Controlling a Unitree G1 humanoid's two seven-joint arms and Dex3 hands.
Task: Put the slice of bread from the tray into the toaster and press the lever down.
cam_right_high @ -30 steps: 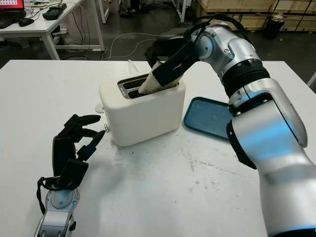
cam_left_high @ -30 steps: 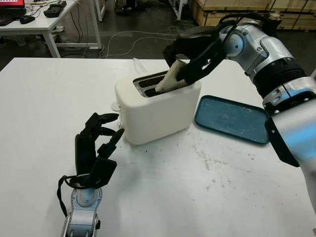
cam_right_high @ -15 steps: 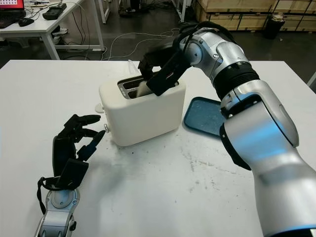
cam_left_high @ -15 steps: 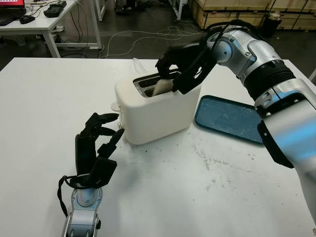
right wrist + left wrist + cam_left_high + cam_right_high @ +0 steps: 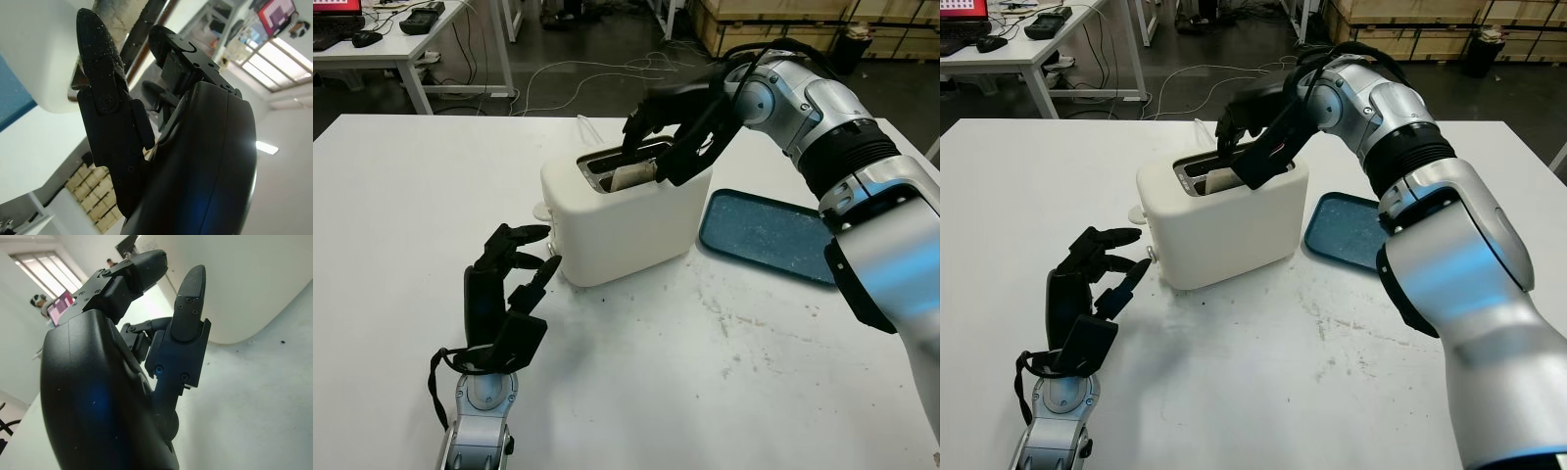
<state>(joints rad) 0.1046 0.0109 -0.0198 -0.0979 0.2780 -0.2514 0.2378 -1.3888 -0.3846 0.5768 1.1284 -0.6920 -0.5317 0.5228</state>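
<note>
A white two-slot toaster (image 5: 626, 223) stands mid-table. The slice of bread (image 5: 631, 177) sits low in its near slot, only its top edge showing. My right hand (image 5: 652, 157) hovers just over the slots, open, one finger (image 5: 632, 132) arching down at the back and the thumb (image 5: 105, 88) by the toaster's near wall. The bread's pale top (image 5: 110, 15) lies past that thumb, untouched. The blue tray (image 5: 769, 235) lies bare to the right of the toaster. My left hand (image 5: 512, 264) is open, raised at the front left near the toaster's end with the lever (image 5: 1150, 253).
A white cable trails off behind the toaster (image 5: 254, 279). The white table's (image 5: 724, 372) front and left stretches are bare apart from scuff marks. Beyond the far edge are a desk (image 5: 401, 44) and floor cables.
The bread has dropped from tilted and high in my right hand down into the slot. My right hand let go of it and lowered slightly. The left hand stayed put.
</note>
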